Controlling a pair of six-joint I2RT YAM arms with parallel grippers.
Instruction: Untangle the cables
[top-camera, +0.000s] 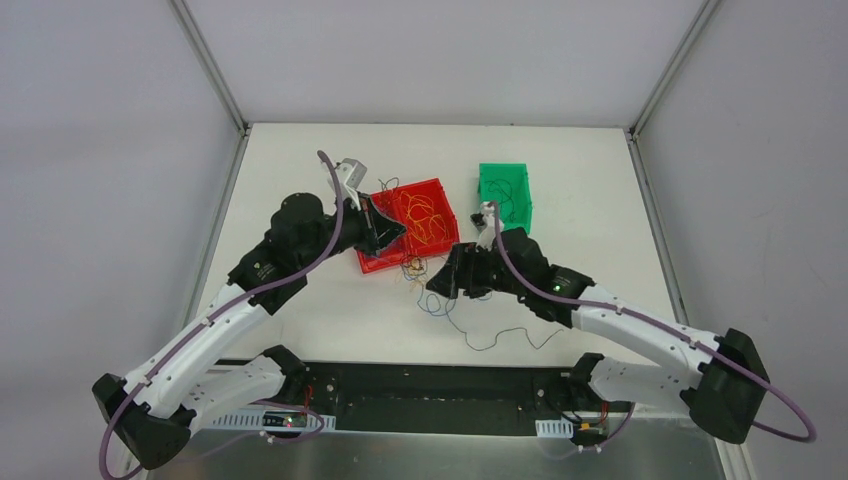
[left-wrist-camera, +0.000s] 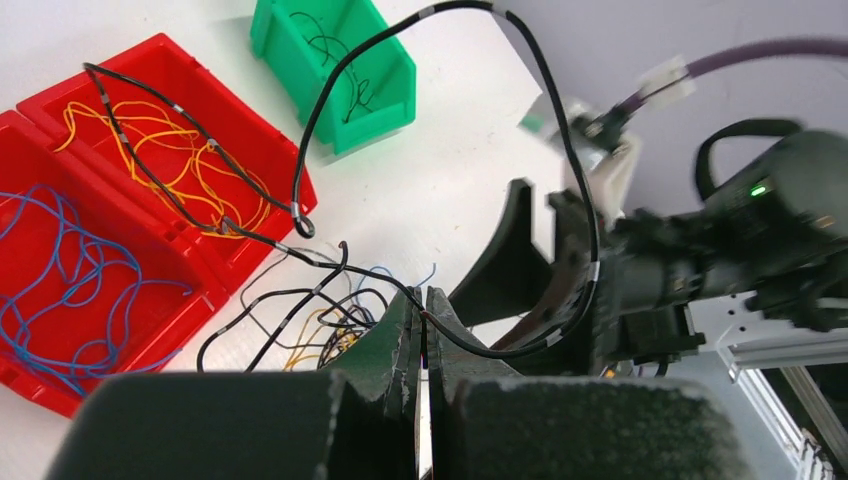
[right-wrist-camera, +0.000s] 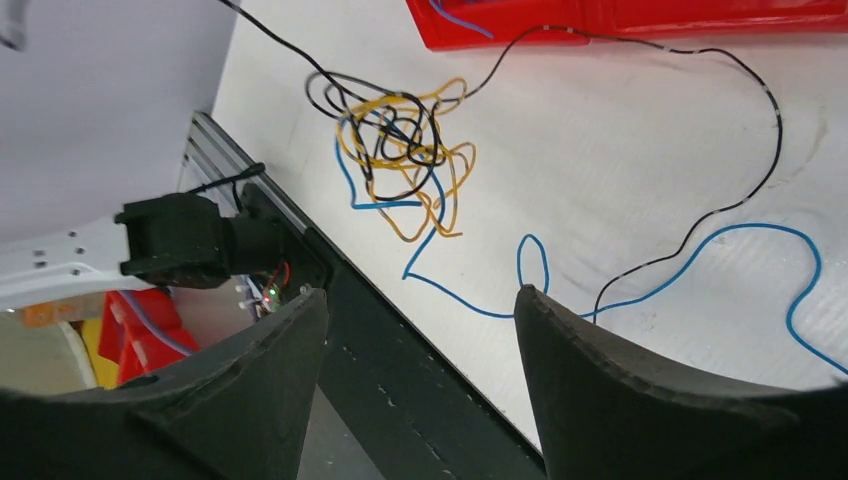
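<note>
A small tangle of cables (right-wrist-camera: 400, 150) in orange, black and blue lies on the white table just in front of the red bin (top-camera: 375, 262). My left gripper (left-wrist-camera: 425, 300) is shut on a black cable (left-wrist-camera: 545, 110). That cable arcs high over toward the right arm, and its other run trails back across the red bin (left-wrist-camera: 250, 262). My right gripper (right-wrist-camera: 420, 292) is open and empty, hovering above the table near the tangle. A loose blue cable (right-wrist-camera: 700, 255) and a thin black one (right-wrist-camera: 745, 195) lie spread beside the tangle (top-camera: 415, 268).
The red bin has two compartments, one with orange cables (left-wrist-camera: 170, 160) and one with blue cables (left-wrist-camera: 70, 270). A green bin (top-camera: 503, 172) at the back right contains black cables. A dark metal rail (top-camera: 430, 385) runs along the table's near edge between the arm bases.
</note>
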